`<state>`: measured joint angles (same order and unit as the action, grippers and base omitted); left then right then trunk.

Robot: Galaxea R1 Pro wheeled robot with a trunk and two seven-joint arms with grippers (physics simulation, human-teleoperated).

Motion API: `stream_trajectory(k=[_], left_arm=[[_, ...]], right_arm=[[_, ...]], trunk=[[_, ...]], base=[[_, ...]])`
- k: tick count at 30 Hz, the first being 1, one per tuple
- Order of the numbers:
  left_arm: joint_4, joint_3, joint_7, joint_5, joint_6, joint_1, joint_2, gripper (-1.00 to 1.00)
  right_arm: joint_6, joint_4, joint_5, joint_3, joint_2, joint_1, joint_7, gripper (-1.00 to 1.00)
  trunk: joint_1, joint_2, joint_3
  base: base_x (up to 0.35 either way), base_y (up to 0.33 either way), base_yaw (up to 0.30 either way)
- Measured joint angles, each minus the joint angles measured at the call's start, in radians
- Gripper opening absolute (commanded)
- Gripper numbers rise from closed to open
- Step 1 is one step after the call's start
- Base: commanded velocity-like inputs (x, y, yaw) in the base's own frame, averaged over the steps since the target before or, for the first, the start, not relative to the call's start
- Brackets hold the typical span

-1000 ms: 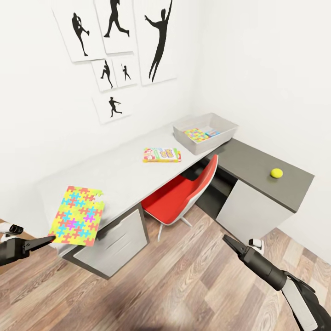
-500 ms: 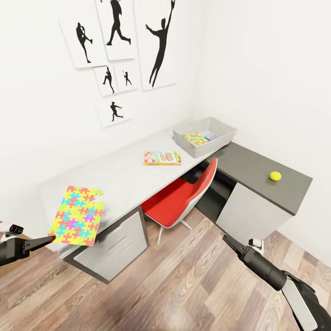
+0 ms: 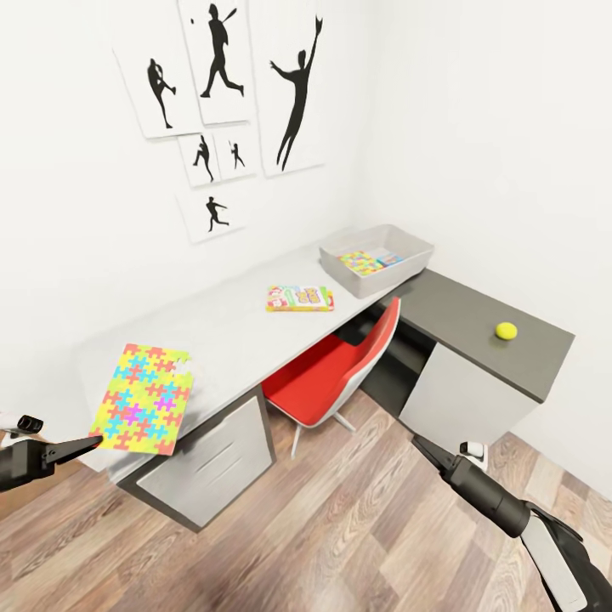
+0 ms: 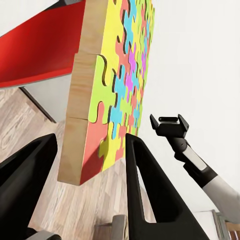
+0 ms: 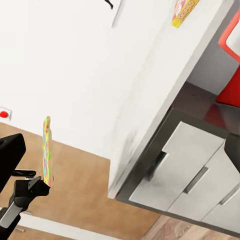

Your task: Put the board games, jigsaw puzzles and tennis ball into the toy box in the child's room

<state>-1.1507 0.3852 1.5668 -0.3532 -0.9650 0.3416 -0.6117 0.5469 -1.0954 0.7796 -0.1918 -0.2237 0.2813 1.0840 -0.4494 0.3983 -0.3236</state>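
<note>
My left gripper [image 3: 92, 442] is shut on the lower corner of a multicolour jigsaw puzzle [image 3: 146, 397], held up in front of the near end of the white table [image 3: 221, 340]. The left wrist view has the puzzle [image 4: 120, 85] clamped between both fingers. One board game [image 3: 299, 297] lies mid-table. The grey toy box [image 3: 408, 255] stands at the far end, with a second jigsaw [image 3: 358, 262] inside. The tennis ball [image 3: 507, 331] rests on the lower dark-grey section. My right gripper [image 3: 422, 444] hangs open and empty over the floor. The bed is out of view.
A red chair [image 3: 331, 365] is tucked under the table between the drawer unit [image 3: 208, 463] and the dark-grey section. Silhouette pictures [image 3: 229, 93] hang on the wall above. Wood-plank floor [image 3: 340, 527] lies between me and the table.
The whole view has shifted slightly, so the camera moved: the table and wall pictures sit a little differently in frame. The puzzle stays in my left gripper; both arms hold their pose.
</note>
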Motion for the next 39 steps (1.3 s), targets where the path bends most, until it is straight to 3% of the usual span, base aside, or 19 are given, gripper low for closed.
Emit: stream_trajectory(k=[39], left_arm=[[0.0, 0.0, 0.0, 0.0, 0.0, 0.0, 0.0, -1.0]], right_arm=[[0.001, 0.002, 0.001, -0.001, 0.0, 0.0, 0.0, 1.0]], trunk=[[0.0, 0.0, 0.064]], base=[[0.0, 0.0, -0.132]])
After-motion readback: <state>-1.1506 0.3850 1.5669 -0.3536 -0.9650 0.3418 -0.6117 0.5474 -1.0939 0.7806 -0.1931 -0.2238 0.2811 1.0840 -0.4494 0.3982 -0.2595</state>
